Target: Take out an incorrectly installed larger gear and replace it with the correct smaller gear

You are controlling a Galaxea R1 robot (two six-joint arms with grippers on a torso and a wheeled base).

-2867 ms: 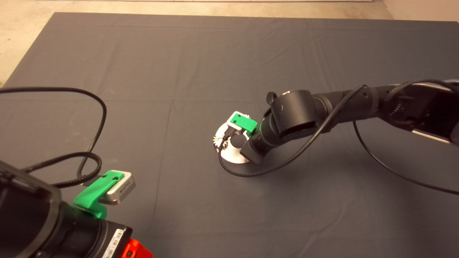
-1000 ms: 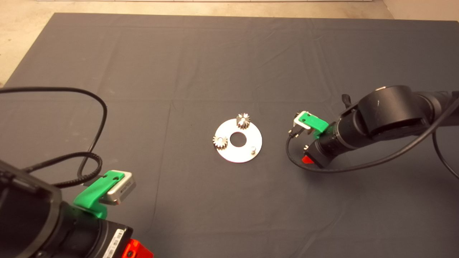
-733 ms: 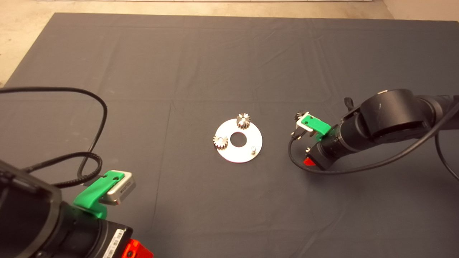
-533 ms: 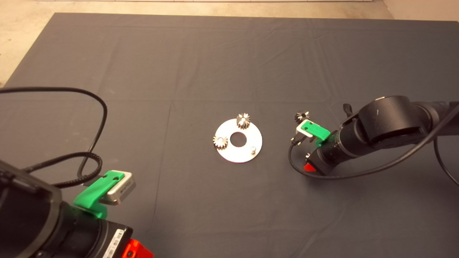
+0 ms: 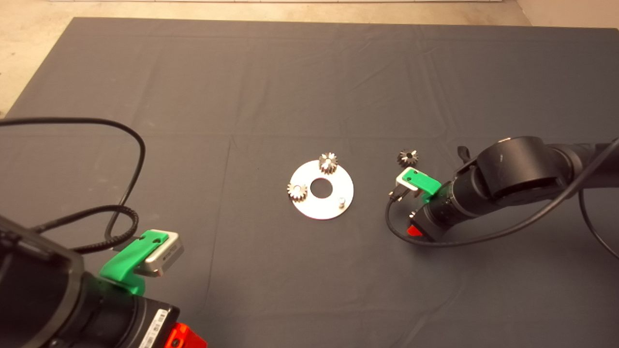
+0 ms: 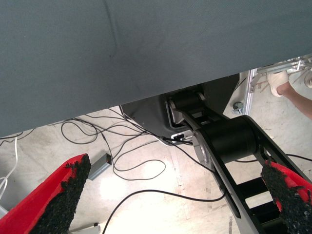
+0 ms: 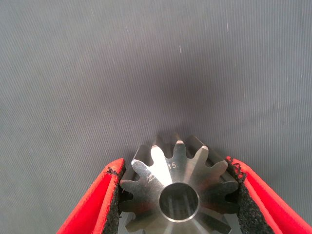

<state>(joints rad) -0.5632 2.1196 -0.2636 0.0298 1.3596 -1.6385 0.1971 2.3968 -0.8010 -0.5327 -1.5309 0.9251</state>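
1. the larger gear (image 5: 407,156) lay flat on the dark mat (image 5: 271,82), to the right of the round metal plate (image 5: 333,212) and well apart from it.
2. the right gripper (image 7: 174,162) hung just beside that gear on its near side, with the arm reaching in from the right edge of the head view.
3. in the right wrist view another gear sat between the two red fingers (image 7: 105,195), hole upward (a "15" was stamped on its face); the jaws were closed on it, holding it.
4. two small silvery gears (image 5: 328,163) sat on pegs at the plate's rim, and a third peg (image 5: 342,201) stood bare.
5. the left gripper (image 6: 170,195) was parked at the lower left edge, jaws wide apart and holding nothing; its wrist view showed the mat's edge and cables (image 6: 131,161) on the floor.
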